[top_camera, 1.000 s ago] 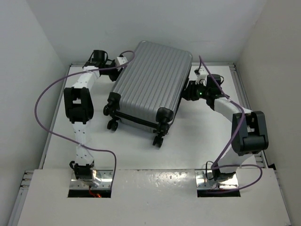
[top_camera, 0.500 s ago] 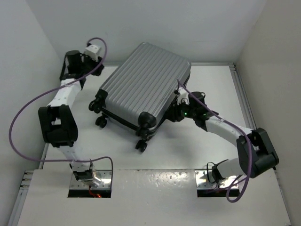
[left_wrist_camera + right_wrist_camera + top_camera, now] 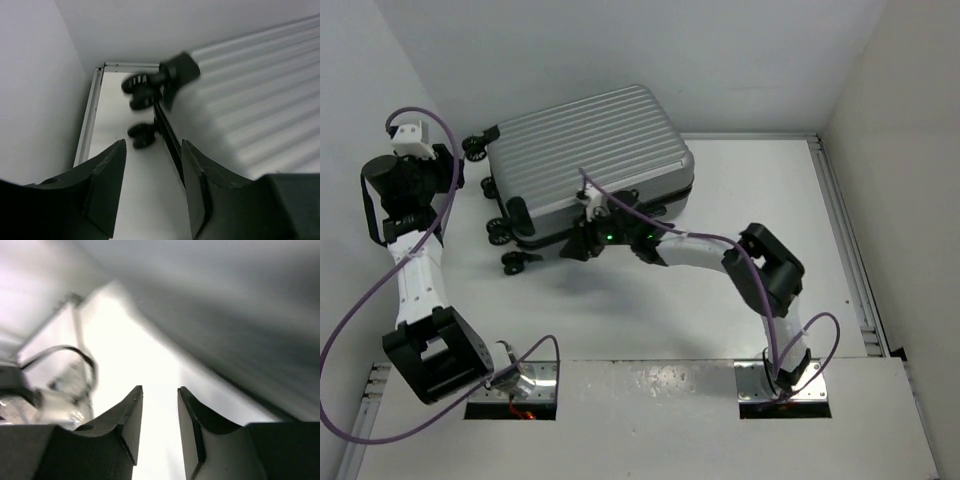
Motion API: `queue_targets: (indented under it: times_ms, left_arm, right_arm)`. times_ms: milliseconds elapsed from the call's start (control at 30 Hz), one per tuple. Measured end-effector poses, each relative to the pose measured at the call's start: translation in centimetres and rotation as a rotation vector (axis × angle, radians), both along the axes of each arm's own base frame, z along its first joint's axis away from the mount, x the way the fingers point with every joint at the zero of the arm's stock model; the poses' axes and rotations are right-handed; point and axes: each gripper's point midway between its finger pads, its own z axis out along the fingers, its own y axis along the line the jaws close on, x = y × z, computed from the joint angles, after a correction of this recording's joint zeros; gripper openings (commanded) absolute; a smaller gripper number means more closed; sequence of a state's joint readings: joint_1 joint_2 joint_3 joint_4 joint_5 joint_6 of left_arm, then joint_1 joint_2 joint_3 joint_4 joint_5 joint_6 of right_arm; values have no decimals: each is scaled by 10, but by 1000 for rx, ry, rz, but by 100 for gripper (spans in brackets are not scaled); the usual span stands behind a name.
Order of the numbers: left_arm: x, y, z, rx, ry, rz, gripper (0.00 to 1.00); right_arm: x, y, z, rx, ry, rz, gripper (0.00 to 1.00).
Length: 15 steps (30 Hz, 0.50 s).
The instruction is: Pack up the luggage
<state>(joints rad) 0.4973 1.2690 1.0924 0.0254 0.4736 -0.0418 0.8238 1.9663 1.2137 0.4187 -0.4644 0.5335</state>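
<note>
**Left side.** The left gripper (image 3: 152, 150) sits off the wheel end of the luggage (image 3: 590, 150), well apart from it. Its jaws are apart with nothing between them. In the wrist view they frame the wheels (image 3: 142, 90) and the black seam line just beyond.

**Centre.** The luggage lies flat on the table (image 3: 720, 300) toward the far wall. It is closed, with the ribbed shell facing up and the wheels pointing left. No items to pack appear in any view.

**Right side.** The right arm reaches across to the near long edge of the luggage. The right gripper (image 3: 159, 400) is at about the middle of that edge, close against it. Contact cannot be confirmed, because the wrist view is blurred. Its jaws stand narrowly apart, with only bright table visible in the gap. It holds nothing.

**Step in hand (judgement).** The luggage is being positioned before opening. The shell is not yet open, so packing proper has not begun.

**Next move (judgement).**
1. Settle the luggage square to both arms.
2. Bring one gripper to the seam or zipper along the near edge.
3. Use the other gripper to brace the shell against sliding, because the wheels and smooth table offer little resistance.
</note>
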Motion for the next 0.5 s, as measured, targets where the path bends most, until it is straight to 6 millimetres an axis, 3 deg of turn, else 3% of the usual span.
queue_targets:
  times_ms: [33,100,167,233,300,367,433,500]
  left_arm:
    - [-6,1,0,-8,2,7,54]
    - [-14,1,0,-28,13,16,54]
    - [-17,1,-3,-44,25,22,55]
    - [-18,0,-7,-67,43,26,55]
    - [-17,0,-14,-86,63,32,55]
    - [-14,4,-25,-102,91,45,55]
    - [-7,10,-40,-124,134,61,55]
    - [6,19,-58,-148,189,82,55]
  right_arm:
    - [-4,19,6,23,-14,30,35]
    - [-21,38,14,49,-26,88,36]
    - [-37,39,25,67,-33,145,36]
    - [-43,25,37,78,-45,164,36]
    - [-49,-6,55,83,-67,172,36]
    - [-40,-42,85,105,-121,131,31]
    - [-12,-80,123,136,-204,32,26]
    - [36,-130,159,150,-301,-154,17]
